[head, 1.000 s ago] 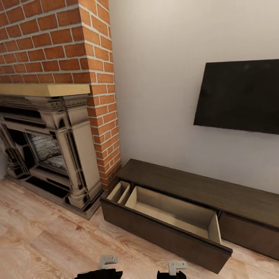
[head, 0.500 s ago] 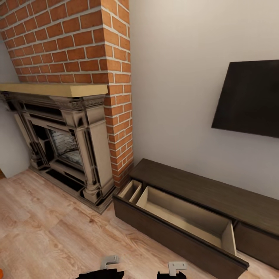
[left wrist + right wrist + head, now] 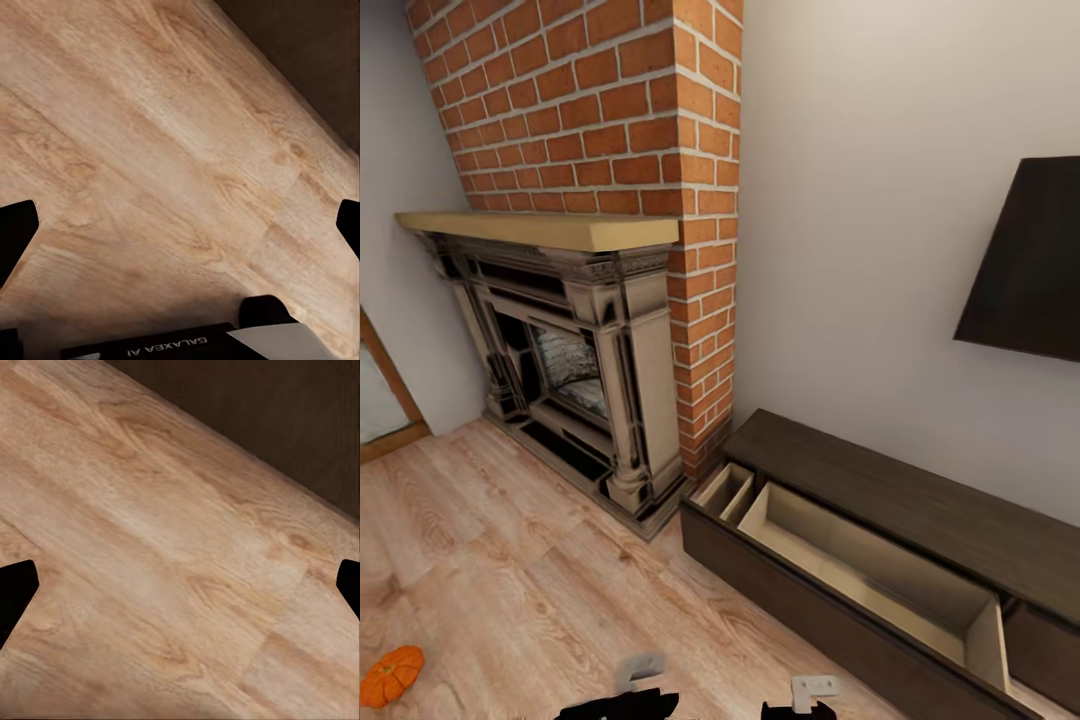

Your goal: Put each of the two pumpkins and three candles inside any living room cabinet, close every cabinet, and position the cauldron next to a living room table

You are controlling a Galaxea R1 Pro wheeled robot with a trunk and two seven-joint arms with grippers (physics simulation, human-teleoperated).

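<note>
One small orange pumpkin (image 3: 390,675) lies on the wood floor at the lower left of the head view. The long low dark-brown cabinet (image 3: 920,500) stands against the wall right of the fireplace, with a wide drawer (image 3: 860,565) pulled out; its pale interior looks bare. In its wrist view my left gripper (image 3: 182,229) hangs open over floor planks, nothing between the fingertips (image 3: 15,232). My right gripper (image 3: 182,585) is likewise open above the floor near the dark cabinet front (image 3: 285,412). The candles, cauldron and table are out of view.
An ornate stone fireplace (image 3: 575,370) under a red brick chimney (image 3: 610,110) stands left of the cabinet. A black TV (image 3: 1030,270) hangs on the wall above it. A wood-framed glass door (image 3: 380,400) is at the far left. Open plank floor lies between me and the pumpkin.
The head view has swung left: fireplace and cabinet slid right in the picture, and the pumpkin and the door frame came into sight at the left. The drawer stays open.
</note>
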